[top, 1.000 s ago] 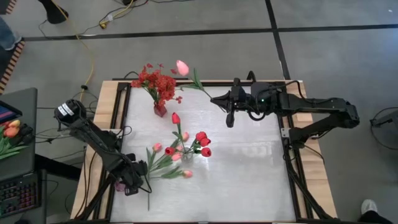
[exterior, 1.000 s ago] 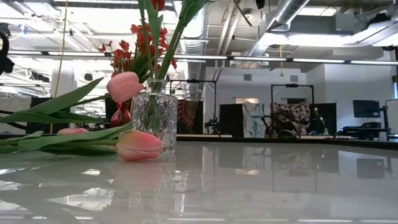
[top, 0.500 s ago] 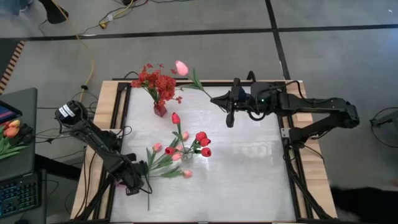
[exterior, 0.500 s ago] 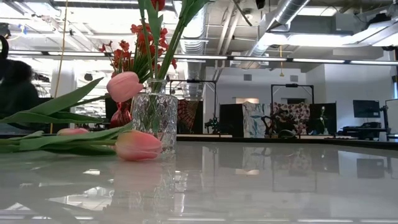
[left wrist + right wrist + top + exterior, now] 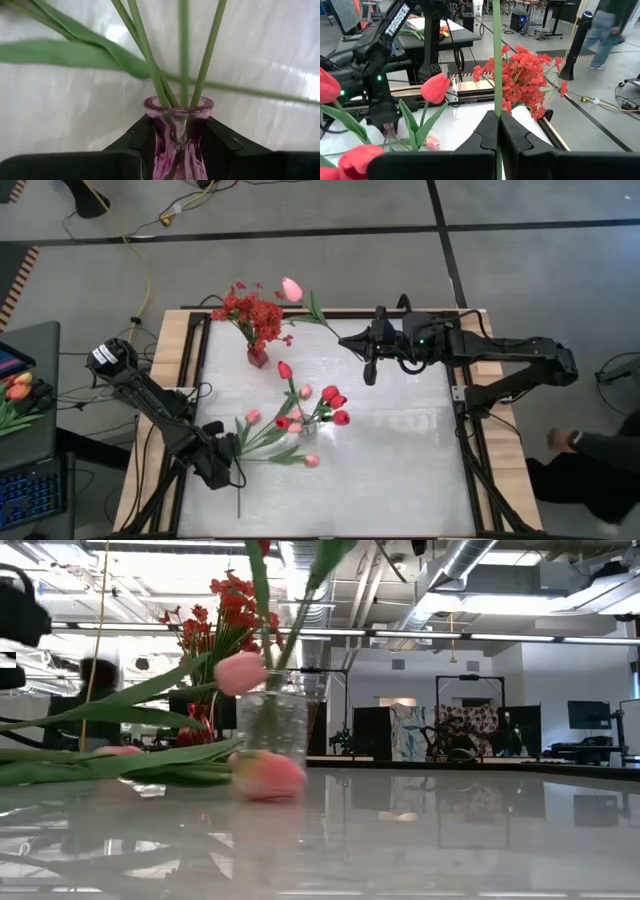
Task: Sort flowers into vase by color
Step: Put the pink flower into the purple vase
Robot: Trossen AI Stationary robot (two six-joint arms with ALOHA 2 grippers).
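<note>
— Flowers: thin smooth green stems with blade-shaped leaves, set in a small purple glass vase by the table's left edge. Left gripper clamped on its narrow neck.
— And the right gripper?
— Pinched tight on a single stem.
— Any writing?
— TROSSEN in white on the left arm. Farther back, a bushy red spray. Vase base hidden.
</note>
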